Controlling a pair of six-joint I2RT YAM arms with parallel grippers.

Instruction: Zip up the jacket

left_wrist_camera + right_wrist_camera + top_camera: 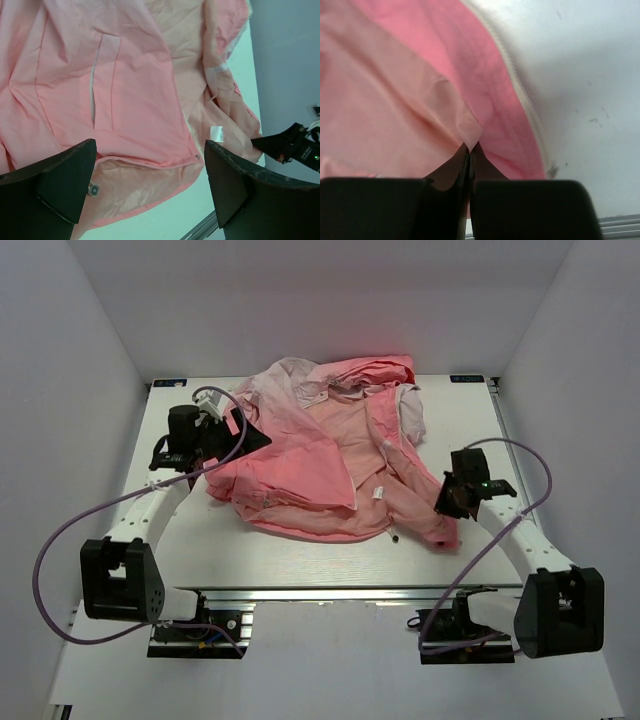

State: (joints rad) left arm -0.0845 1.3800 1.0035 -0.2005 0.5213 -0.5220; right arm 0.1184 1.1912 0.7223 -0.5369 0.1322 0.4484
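The pink jacket (330, 465) lies crumpled and open on the white table (200, 540), with a small white tag (379, 492) near its front edge. My left gripper (248, 436) is wide open at the jacket's left side. In the left wrist view its fingers (65, 180) hang above the coral front panel (135, 100), with nothing between them (150, 150). My right gripper (447, 502) is shut on a fold of fabric (465, 125) at the jacket's right hem corner. The white zipper tape (520, 90) runs just right of that fold.
White walls enclose the table on three sides. An aluminium rail (330, 595) runs along the near edge between the arm bases. Purple cables (45, 560) loop from both arms. My right arm (295, 147) shows at the right of the left wrist view.
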